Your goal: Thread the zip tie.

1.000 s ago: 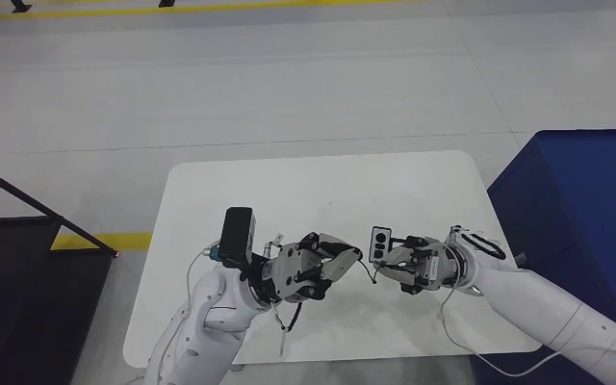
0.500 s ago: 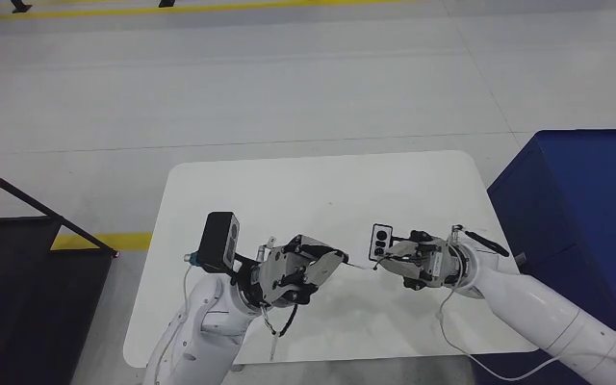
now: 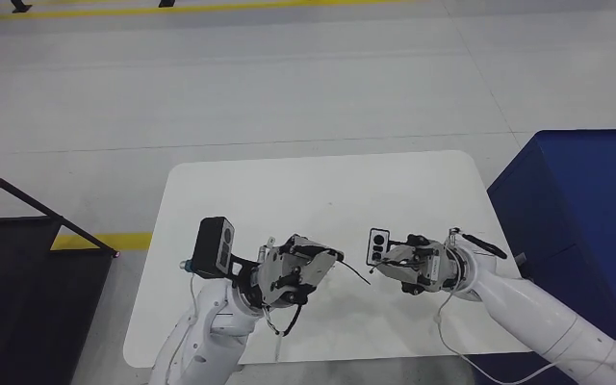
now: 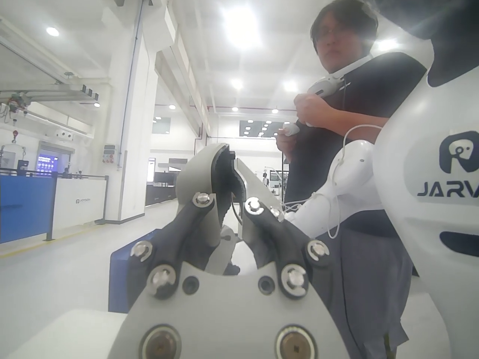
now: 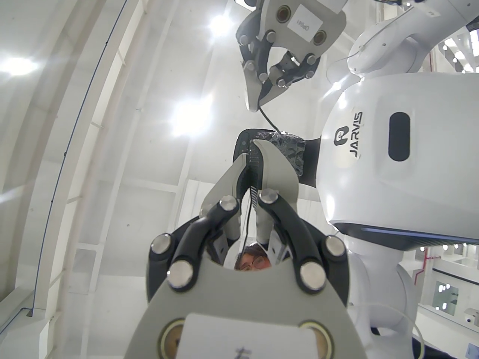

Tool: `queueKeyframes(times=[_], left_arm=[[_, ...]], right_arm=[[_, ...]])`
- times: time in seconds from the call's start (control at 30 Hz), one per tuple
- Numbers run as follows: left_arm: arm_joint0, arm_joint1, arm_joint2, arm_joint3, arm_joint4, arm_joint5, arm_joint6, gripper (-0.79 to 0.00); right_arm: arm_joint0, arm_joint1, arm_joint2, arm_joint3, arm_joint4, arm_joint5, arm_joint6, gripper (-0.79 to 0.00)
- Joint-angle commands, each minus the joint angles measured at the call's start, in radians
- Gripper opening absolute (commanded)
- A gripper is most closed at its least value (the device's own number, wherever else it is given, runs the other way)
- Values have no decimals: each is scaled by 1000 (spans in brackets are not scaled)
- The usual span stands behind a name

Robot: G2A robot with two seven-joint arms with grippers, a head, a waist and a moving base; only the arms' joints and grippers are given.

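White desk (image 3: 318, 183) below; over the middle of its near edge I see left gripper (image 3: 334, 258) and right gripper (image 3: 383, 269) facing, both pinching the tie (image 3: 354, 273) between them.

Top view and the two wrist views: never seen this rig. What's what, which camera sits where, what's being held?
This is a two-armed robot working over a white table, with a blue cabinet beside it. The top view looks down from a camera above the arms. Each wrist view comes from a camera mounted on that arm, looking along its own gripper. The left gripper is shut on a thin black zip tie, whose free end sticks out toward the right gripper. The right gripper is shut too, with a thin black strand between its fingers, apparently part of the zip tie. The two grippers' tips are close together but not touching.
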Motion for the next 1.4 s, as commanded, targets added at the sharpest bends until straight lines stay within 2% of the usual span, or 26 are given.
queueKeyframes(times=[0.0,0.7,1.37], left_arm=[[-4,0,-3,9,-4,-2,-3,-785],[-15,-6,-11,45,-39,-2,-33,-785],[3,-11,14,27,-11,-13,-55,-785]], right_arm=[[-1,0,0,-2,-3,2,-2,-785],[-1,0,0,-2,-3,2,-2,-785],[-1,0,0,-2,-3,2,-2,-785]])
